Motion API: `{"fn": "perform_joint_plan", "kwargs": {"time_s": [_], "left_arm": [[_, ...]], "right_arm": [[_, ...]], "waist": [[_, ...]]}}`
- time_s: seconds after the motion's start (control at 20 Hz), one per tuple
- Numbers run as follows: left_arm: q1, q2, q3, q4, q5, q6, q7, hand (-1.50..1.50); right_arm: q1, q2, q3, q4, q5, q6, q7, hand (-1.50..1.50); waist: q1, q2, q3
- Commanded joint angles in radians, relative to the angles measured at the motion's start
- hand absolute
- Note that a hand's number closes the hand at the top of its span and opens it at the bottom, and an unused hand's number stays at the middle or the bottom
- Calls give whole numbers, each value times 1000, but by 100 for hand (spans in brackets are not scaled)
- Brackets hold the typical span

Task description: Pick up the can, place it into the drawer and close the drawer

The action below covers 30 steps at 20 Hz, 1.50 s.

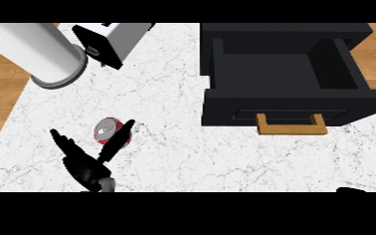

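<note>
A red can with a silver top stands on the white marble counter at the lower left. My left hand sits just below it, open, with its fingers spread. One straight finger lies against the can's right side, and another finger points up well left of the can. The black drawer at the upper right is pulled open, with nothing in it, and its wooden handle faces me. Only a black sliver of my right hand shows at the lower right edge.
A large white-grey cylinder with a white block beside it lies across the upper left. A wooden floor shows past the counter's left edge. Bare marble stretches between the can and the drawer.
</note>
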Motion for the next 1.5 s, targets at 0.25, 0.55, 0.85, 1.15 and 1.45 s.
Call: {"fn": "perform_joint_plan", "kwargs": {"time_s": [0.25, 0.55, 0.85, 1.15, 1.45], "left_arm": [[-101, -2, 209, 293, 294, -437, -383, 150], [-243, -2, 276, 559, 430, -579, -600, 150], [-371, 7, 342, 708, 402, -643, -665, 150], [-469, 91, 138, 742, 298, -863, -480, 150], [-589, 97, 29, 758, 242, -1069, -379, 150]], "right_arm": [[-29, 24, 39, -9, 41, -21, 20, -150], [-73, 6, 0, 24, 44, -19, 2, -150], [-82, 1, -10, 39, 58, -1, 9, -150], [-37, 30, 35, -26, 68, -1, 28, -150], [-69, -4, -24, -29, 42, -4, 34, -150]], "waist": [[-6, 3, 3], [-8, 2, 5], [-6, 1, 6], [-37, 4, 5], [-25, 1, 6]]}}
